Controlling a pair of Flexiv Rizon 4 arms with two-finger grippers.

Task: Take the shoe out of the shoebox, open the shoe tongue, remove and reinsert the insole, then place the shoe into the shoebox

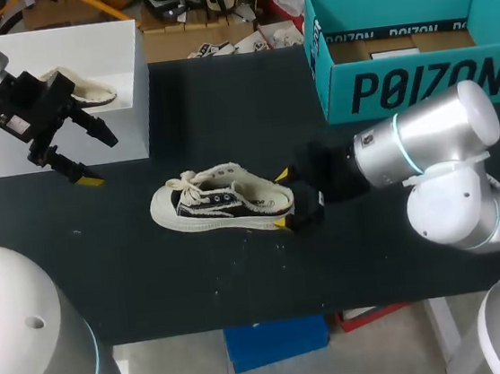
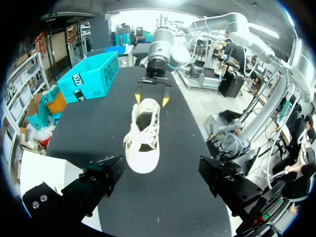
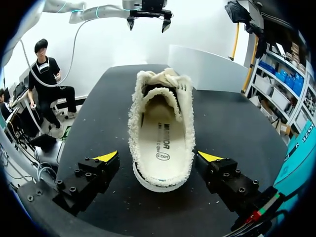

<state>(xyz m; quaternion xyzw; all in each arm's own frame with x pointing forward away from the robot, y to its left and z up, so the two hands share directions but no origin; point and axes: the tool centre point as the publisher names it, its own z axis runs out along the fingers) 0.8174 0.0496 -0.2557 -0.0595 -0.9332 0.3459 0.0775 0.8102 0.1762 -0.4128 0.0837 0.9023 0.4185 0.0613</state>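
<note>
Black table (image 1: 152,279), shoe (image 1: 220,199) out | our right gripper (image 3: 158,157) spread around heel (image 3: 160,180), left gripper (image 1: 98,159) spread too | next: pinch tongue (image 3: 165,77) open

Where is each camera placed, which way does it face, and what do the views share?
Head view: above and behind the robot, facing down on the table; shows left gripper and right gripper.
Left wrist view: on the left wrist, facing the shoe toe-first; own fingers show.
Right wrist view: on the right wrist, facing the shoe's heel between its fingers.
Shared: the shoe in all; each wrist view shows the other gripper.
</note>
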